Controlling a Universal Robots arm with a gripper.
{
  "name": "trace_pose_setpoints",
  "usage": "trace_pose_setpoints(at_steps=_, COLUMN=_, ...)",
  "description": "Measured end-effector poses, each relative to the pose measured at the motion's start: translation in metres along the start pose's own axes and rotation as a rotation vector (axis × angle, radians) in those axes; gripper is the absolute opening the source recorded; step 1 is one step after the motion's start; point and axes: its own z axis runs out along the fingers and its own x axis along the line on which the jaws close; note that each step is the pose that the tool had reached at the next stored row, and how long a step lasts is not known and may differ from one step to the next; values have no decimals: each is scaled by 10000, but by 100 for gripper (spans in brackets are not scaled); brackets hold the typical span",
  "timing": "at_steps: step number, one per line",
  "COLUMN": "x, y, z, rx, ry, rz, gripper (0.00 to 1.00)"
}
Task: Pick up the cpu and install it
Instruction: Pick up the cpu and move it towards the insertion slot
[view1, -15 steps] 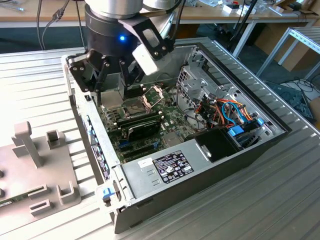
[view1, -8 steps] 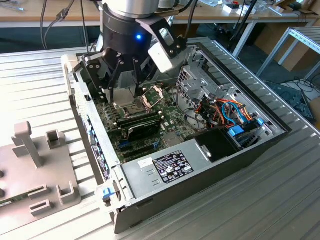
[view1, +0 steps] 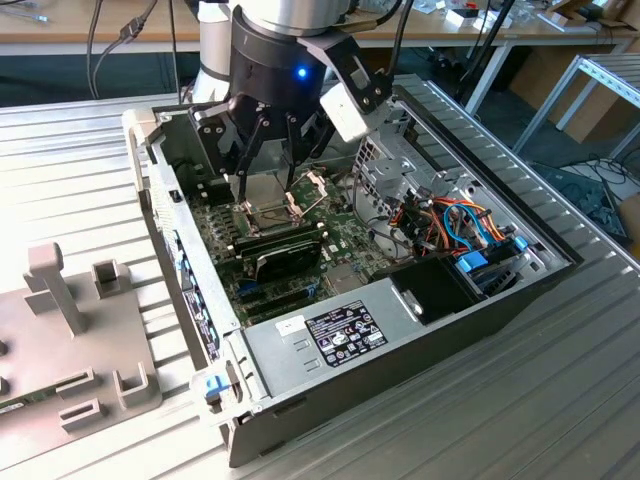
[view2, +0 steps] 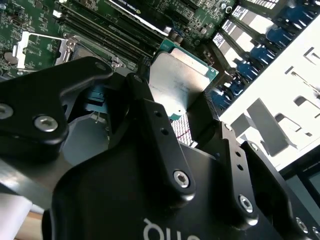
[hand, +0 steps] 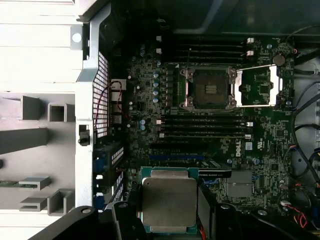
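Observation:
The cpu (hand: 169, 200), a small square chip with a dull silver top and green edge, is clamped between my black fingers (hand: 209, 212). My gripper (hand: 167, 212) is shut on it. In the second wrist view the cpu (view2: 180, 80) sits tilted in my gripper (view2: 175, 102). In the exterior view my gripper (view1: 267, 192) hangs inside the open computer case, with the cpu (view1: 262, 183) just above the motherboard (view1: 345, 240). The empty socket (hand: 209, 89) lies a short way off, its hinged metal frame (hand: 257, 87) swung open beside it.
Black memory sticks (hand: 205, 127) lie beside the socket. A long black card (view1: 285, 252) sits in front of it. The case wall (view1: 150, 190) stands at the exterior view's left, a drive cage (view1: 395, 165) and coloured cables (view1: 460, 225) at its right. A grey fixture (view1: 70, 340) rests outside.

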Motion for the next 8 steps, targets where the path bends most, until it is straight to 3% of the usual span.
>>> trace_pose_setpoints(at_steps=8, x=-2, y=0, z=0, rx=0, ry=0, rz=-1, gripper=55)
